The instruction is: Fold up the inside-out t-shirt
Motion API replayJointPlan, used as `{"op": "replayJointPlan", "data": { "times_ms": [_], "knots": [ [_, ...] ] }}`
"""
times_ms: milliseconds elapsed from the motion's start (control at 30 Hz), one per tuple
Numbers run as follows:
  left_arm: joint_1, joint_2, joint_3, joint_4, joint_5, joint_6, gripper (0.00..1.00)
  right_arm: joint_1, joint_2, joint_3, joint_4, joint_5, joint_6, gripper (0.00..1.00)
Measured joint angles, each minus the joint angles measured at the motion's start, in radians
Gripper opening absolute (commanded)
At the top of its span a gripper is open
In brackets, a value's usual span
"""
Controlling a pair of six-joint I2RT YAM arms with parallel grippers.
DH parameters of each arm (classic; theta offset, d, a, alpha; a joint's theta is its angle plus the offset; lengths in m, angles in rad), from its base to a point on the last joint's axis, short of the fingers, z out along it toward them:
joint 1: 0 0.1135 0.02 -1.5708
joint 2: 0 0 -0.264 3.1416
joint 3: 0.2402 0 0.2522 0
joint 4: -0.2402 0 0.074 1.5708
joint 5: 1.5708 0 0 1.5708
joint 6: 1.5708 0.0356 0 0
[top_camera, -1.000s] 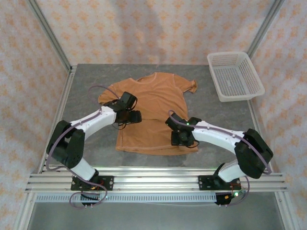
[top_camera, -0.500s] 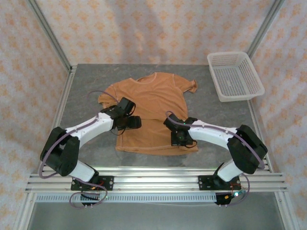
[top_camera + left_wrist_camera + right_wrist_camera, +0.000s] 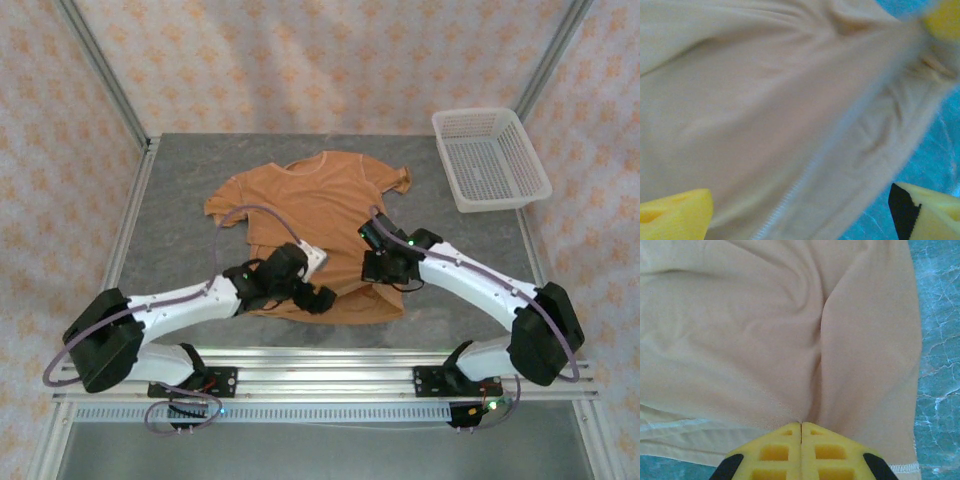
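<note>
The left arm stretches low from its base to the near hem of the inside-out t-shirt (image 3: pixel 320 195). There the left gripper (image 3: pixel 308 292) sits over the hem with its yellow fingers (image 3: pixel 672 215) spread wide. The right arm bends in over the shirt's near right part, and the right gripper (image 3: pixel 384 268) has its pads (image 3: pixel 780 450) pressed together, pinching a ridge of the shirt.

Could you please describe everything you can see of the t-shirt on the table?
The t-shirt is orange-tan, soft fabric with short sleeves and a stitched hem. It lies mostly flat on the grey marbled table, neckline toward the far side, sleeves spread sideways. Its near hem is bunched and wrinkled. The right gripper is shut on a pinched ridge of cloth near the hem's right corner; the left gripper stands open over the left part of the hem.
</note>
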Motion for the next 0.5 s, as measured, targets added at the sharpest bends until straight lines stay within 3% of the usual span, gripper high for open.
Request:
{"op": "replayJointPlan", "data": {
  "times_ms": [133,267,500],
  "knots": [
    [-0.089,-0.002,-0.019,0.078,-0.045,0.097,0.99,-0.035,-0.012,-0.002,0.032,-0.055,0.014,0.0],
    [-0.149,0.096,0.008,0.142,-0.156,0.159,0.99,-0.046,-0.014,-0.002,0.05,-0.095,0.022,0.0],
    [-0.175,0.253,0.085,0.164,-0.319,0.21,0.97,-0.055,-0.055,-0.002,0.051,-0.132,0.034,0.0]
  ]
}}
